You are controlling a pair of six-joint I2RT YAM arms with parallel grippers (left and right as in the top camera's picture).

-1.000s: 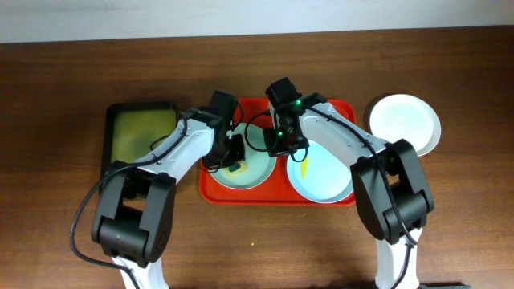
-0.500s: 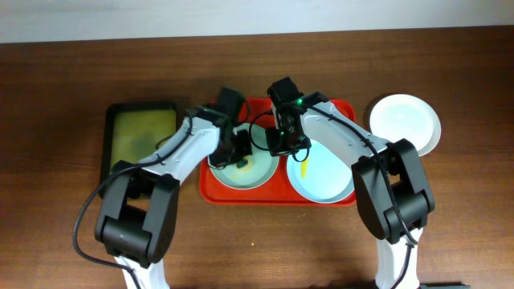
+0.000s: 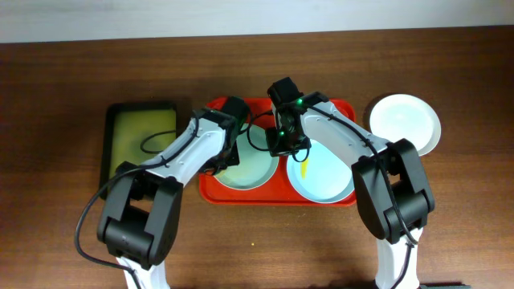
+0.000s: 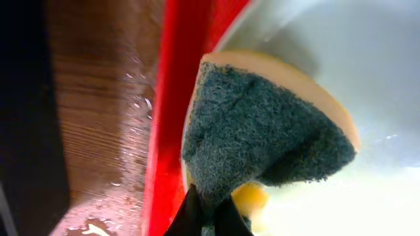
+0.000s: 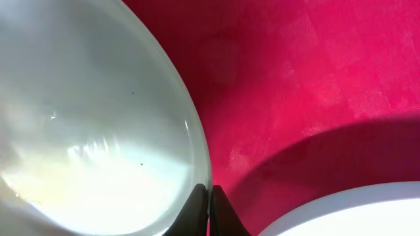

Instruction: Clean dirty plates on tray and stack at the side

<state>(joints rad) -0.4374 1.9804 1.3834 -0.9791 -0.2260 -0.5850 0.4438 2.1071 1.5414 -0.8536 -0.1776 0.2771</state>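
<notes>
The red tray (image 3: 241,195) holds the mint green plate (image 3: 253,170) on its left and the light blue plate (image 3: 325,177), which has a yellow smear (image 3: 305,168), on its right. The white plate (image 3: 405,122) lies on the table to the right. My left gripper (image 3: 227,157) is shut on a green-and-yellow sponge (image 4: 269,124) and presses it on the mint plate's left edge (image 4: 367,65), beside the tray rim (image 4: 177,98). My right gripper (image 3: 283,148) is shut on the mint plate's right rim (image 5: 197,151). The tray floor (image 5: 315,78) and the blue plate's edge (image 5: 354,210) lie beside it.
A black tray with an olive-green inside (image 3: 143,136) lies left of the red tray. Water drops sit on the wood (image 4: 98,196) next to the red tray. The left arm reaches over the tray's left part, the right arm over its middle.
My left gripper has swept the sponge over the mint plate towards its left edge. The yellow smear seen there earlier still shows faintly. The right arm has not moved.
</notes>
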